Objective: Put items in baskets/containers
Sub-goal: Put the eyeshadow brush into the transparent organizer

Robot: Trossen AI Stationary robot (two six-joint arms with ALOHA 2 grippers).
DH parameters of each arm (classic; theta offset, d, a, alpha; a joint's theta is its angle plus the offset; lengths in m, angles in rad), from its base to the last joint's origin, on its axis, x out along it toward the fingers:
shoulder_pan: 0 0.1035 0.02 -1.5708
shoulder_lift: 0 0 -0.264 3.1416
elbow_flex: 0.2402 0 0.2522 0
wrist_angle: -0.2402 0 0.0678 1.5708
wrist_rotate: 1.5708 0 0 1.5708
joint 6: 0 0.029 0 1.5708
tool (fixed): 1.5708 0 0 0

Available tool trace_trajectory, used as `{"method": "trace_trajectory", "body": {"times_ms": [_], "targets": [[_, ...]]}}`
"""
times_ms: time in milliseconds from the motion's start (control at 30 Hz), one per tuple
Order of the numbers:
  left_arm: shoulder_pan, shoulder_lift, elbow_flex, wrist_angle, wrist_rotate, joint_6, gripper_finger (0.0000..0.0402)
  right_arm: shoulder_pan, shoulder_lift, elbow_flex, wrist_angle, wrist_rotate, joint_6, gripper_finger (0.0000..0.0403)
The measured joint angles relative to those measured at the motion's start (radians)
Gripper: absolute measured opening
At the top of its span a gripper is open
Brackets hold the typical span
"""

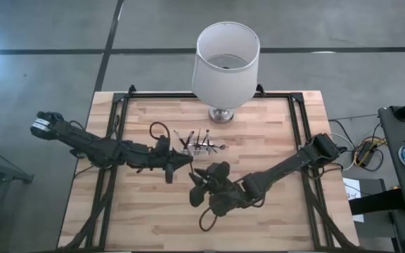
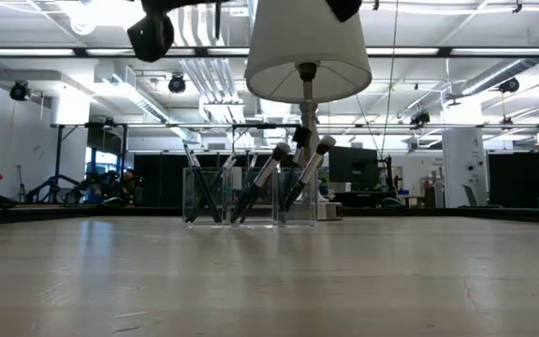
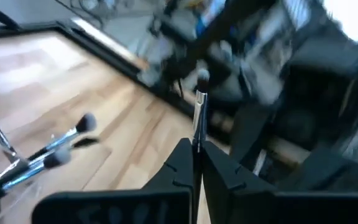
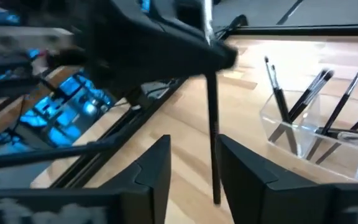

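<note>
Handover step: left claw point(image 3: 194, 163) clamps brush point(image 3: 199, 112); right claw point(image 4: 192, 163) apparently parted, released. Next: carry to clear holder point(image 4: 316, 140), drop in.

My right tool point(image 4: 194, 168) has its two dark fingers point(image 4: 151, 168) spread apart over the wooden bench point(image 4: 241, 112). A thin dark brush point(image 4: 213, 130) stands upright in the gap between them, touching neither finger; the left tool point(image 4: 166, 37) pinches its upper part. Off to one side, the clear plastic holder point(image 4: 291, 140) holds several dark brushes point(image 4: 303, 99) leaning at angles.
</note>
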Motion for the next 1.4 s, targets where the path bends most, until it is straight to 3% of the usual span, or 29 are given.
{"method": "trace_trajectory", "body": {"times_ms": [200,533,1200,1400], "targets": [[-0.019,-0.004,-0.001,-0.089,0.148,0.080,0.0009,0.007,-0.066,0.000,-0.054,-0.007,0.014,0.0147],[-0.031,-0.005,-0.001,-0.082,0.123,0.225,0.0009,-0.066,-0.096,0.000,-0.009,-0.126,-0.049,0.0137],[0.002,0.001,-0.001,-0.017,0.150,0.234,0.0011,-0.088,-0.095,0.000,0.050,-0.121,-0.094,0.0098],[0.002,0.002,-0.001,-0.017,0.151,0.231,0.0011,-0.103,-0.092,0.000,0.096,-0.162,-0.134,0.0079]]}}
